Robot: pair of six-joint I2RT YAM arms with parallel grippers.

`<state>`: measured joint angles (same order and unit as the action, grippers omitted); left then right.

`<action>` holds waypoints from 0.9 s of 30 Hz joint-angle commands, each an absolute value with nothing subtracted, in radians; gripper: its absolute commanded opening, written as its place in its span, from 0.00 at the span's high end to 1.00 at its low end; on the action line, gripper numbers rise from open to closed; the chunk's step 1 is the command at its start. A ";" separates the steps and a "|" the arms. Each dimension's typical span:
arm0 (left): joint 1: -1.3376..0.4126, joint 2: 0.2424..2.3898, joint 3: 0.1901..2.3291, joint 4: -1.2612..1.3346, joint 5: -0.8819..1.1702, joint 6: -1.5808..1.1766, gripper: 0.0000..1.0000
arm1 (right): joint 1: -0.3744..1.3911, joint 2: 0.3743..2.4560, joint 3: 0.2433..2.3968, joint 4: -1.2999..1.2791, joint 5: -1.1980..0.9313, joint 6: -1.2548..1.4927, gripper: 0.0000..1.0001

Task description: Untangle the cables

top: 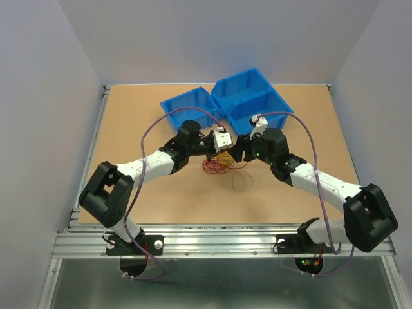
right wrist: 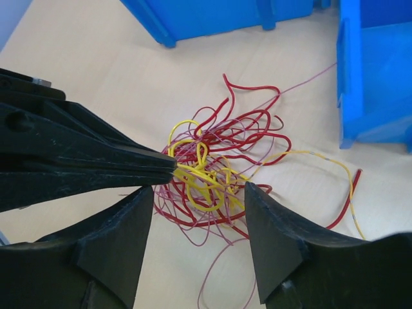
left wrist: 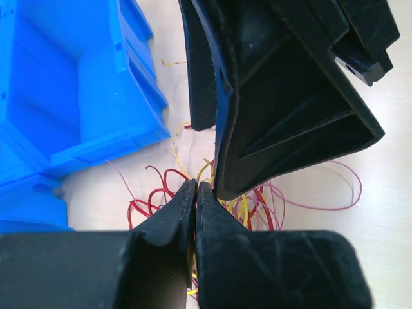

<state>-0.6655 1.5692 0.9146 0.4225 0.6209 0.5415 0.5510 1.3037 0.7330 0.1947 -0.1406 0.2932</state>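
The cables (top: 222,163) lie as one tangle of red, dark red and yellow wires on the table between the two grippers. In the right wrist view the tangle (right wrist: 219,161) has yellow loops in its middle, and a yellow strand (right wrist: 322,156) trails to the right. My left gripper (left wrist: 195,190) is shut, and its tip pinches a yellow cable (right wrist: 193,174) at the tangle's left edge. My right gripper (right wrist: 199,196) is open and empty. Its fingers (right wrist: 267,219) are well above the tangle, next to the left gripper's tip. In the top view the left gripper (top: 216,153) and right gripper (top: 238,153) nearly meet.
Two blue bins (top: 190,106) (top: 251,96) stand just behind the tangle. One bin (left wrist: 71,84) is close to the left gripper, and another (right wrist: 376,77) lies to the right of the tangle. A loose dark red loop (top: 241,181) lies nearer the arms.
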 commanded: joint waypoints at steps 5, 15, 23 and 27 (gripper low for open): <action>-0.664 1.511 0.942 0.417 0.669 0.545 1.00 | 0.557 1.319 0.721 0.337 -0.152 0.236 0.41; -0.658 1.505 0.943 0.411 0.655 0.538 1.00 | 0.575 1.347 0.738 0.322 -0.060 0.221 0.48; -0.658 1.514 0.953 0.393 0.698 0.543 1.00 | 0.580 1.371 0.718 0.411 -0.040 0.215 0.53; -0.655 1.519 0.963 0.382 0.692 0.537 1.00 | 0.584 1.399 0.715 0.448 -0.049 0.210 0.58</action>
<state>-0.6502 1.5490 0.9169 0.3904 0.6369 0.5423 0.5774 1.3804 0.7242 0.3153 -0.0746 0.2283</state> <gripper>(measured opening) 0.109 0.445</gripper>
